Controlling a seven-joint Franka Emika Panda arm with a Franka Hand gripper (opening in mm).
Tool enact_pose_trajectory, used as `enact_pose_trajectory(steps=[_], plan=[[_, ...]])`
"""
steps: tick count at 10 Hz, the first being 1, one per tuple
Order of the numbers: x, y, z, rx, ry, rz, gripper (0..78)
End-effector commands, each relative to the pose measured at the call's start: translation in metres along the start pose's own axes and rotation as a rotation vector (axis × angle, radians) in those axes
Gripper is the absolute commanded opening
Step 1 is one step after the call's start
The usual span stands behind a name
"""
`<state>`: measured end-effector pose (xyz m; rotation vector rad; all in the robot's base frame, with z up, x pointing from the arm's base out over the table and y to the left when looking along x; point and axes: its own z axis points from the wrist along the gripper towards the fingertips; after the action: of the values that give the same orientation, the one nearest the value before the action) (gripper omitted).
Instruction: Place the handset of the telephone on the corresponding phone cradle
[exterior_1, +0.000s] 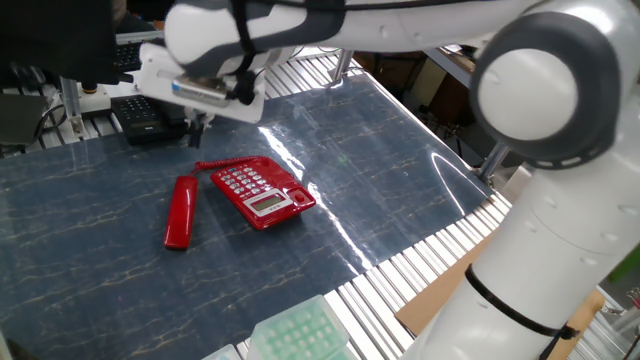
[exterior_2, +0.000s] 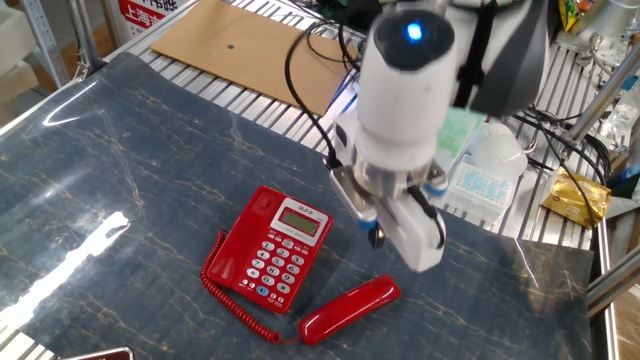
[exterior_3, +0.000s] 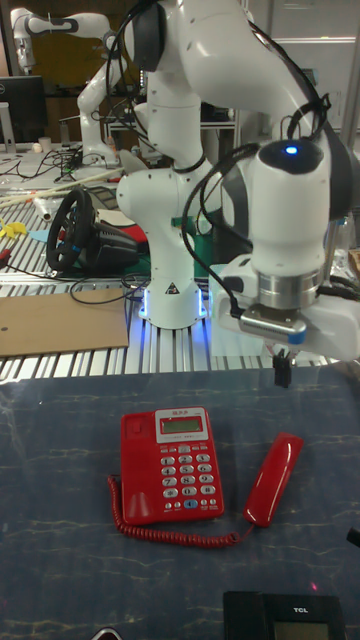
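The bright red telephone (exterior_3: 170, 465) lies flat on the blue marbled table, its white keypad and grey display facing up. Its cradle (exterior_3: 133, 468) is the bare recessed strip along the keypad's left side, also seen in the other fixed view (exterior_2: 240, 236). The red handset (exterior_3: 274, 478) lies on the table just right of the base, joined to it by a coiled red cord (exterior_3: 175, 530). My gripper (exterior_3: 283, 375) hangs above and just beyond the handset's far end. Its fingers look shut and hold nothing. The handset (exterior_1: 180, 210) (exterior_2: 350, 308) lies apart from the telephone (exterior_1: 260, 192) (exterior_2: 275, 250).
A black phone (exterior_1: 150, 115) sits at the table's edge behind my gripper (exterior_1: 197, 128), and its top shows at the bottom of the tall view (exterior_3: 280, 612). A green tray (exterior_1: 300, 330) and a clear plastic box (exterior_2: 485, 180) stand off the mat. Cardboard (exterior_2: 240, 45) lies beyond.
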<state>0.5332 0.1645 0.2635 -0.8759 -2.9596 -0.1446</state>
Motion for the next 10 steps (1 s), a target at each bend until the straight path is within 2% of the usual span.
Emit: enact_pose_trajectory(steps=[1,6,8,9,10], plan=[[-0.005,0.004,0.027,0.005,-0.009,-0.001,0.0],[-0.011,0.008,0.064,0.007,-0.017,-0.001,0.0],[-0.010,0.011,0.076,0.020,-0.026,0.001,0.0],[-0.008,0.013,0.087,0.046,-0.044,-0.018,0.0],[-0.008,0.013,0.087,0.046,-0.044,-0.018,0.0]])
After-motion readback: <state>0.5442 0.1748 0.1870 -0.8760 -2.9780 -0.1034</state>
